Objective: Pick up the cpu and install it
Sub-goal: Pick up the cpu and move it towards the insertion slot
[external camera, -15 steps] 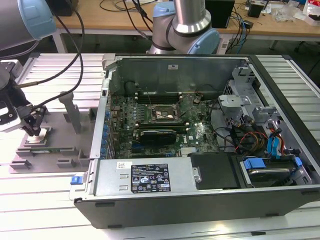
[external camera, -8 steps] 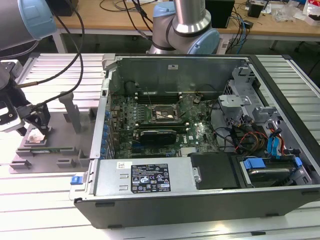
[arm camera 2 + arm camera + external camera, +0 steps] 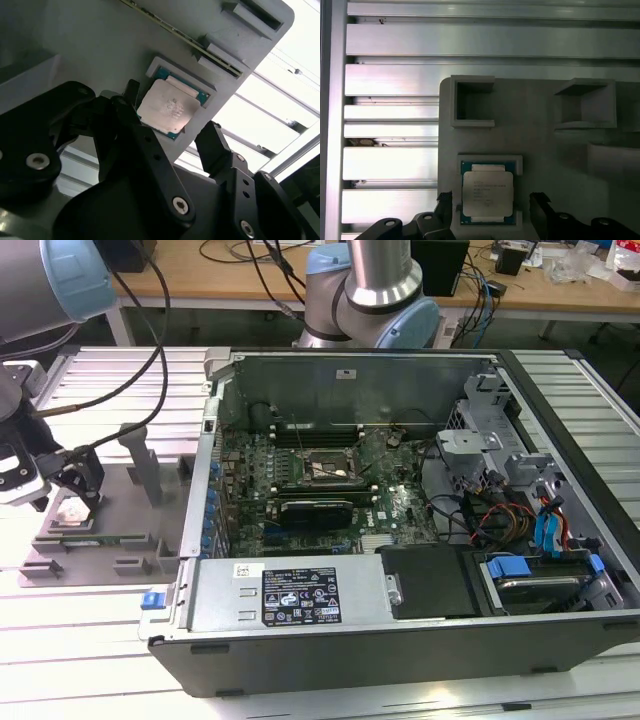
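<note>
The cpu (image 3: 487, 192), a small square chip with a silvery top, lies flat in its recess on the grey tray (image 3: 540, 145). My gripper (image 3: 491, 201) is open, with one black finger on each side of the chip and a gap to each edge. The second wrist view shows the same: the cpu (image 3: 167, 107) lies between the spread fingertips (image 3: 131, 92) of the gripper (image 3: 170, 112). In the exterior view the gripper (image 3: 68, 498) hangs over the tray (image 3: 135, 525) at the exterior view's left, just above the cpu (image 3: 70, 512). The motherboard socket (image 3: 328, 468) sits inside the open computer case.
The open computer case (image 3: 400, 620) fills the middle and the exterior view's right, with cables and drive bays. A memory stick (image 3: 95, 537) stands in holders on the tray, just in front of the cpu. Grey upright posts (image 3: 140, 465) stand on the tray. Ribbed aluminium table (image 3: 390, 165) surrounds it.
</note>
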`<state>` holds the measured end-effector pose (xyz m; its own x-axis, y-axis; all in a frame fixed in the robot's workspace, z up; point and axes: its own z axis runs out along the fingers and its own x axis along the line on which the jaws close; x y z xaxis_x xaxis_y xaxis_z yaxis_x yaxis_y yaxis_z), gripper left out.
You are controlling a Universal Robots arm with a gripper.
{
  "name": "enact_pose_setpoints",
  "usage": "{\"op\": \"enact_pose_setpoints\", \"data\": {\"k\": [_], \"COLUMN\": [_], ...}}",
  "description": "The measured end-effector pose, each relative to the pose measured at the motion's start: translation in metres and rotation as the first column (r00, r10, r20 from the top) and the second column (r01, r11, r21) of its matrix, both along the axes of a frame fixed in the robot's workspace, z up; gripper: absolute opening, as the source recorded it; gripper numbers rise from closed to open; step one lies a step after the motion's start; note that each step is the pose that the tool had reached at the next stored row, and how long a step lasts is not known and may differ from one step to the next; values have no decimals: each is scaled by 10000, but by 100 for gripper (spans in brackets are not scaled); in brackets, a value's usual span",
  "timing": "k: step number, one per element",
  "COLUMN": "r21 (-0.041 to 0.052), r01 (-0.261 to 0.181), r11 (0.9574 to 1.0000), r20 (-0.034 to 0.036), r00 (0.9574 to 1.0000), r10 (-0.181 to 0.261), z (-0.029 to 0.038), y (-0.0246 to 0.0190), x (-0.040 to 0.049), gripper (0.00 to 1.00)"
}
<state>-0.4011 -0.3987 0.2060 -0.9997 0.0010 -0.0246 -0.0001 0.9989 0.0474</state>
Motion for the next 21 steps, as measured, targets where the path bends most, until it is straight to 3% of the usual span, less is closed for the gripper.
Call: {"op": "enact_pose_setpoints", "data": {"k": [1,2,5,13,21], "r21": [-2,-1,-1,-9,-8], "r01": [1,1,-24,-348,-355], "r11": [10000,10000,10000,9994,9994], "r20": [-160,-180,-187,-218,-219], "r00": [9999,9998,9998,9992,9991], "r10": [-1,-1,24,348,355], "z": [-13,-14,-30,-158,-196], "y": [1,1,3,62,73], "x": [10,10,30,58,37], "gripper": [72,72,72,72,72]}}
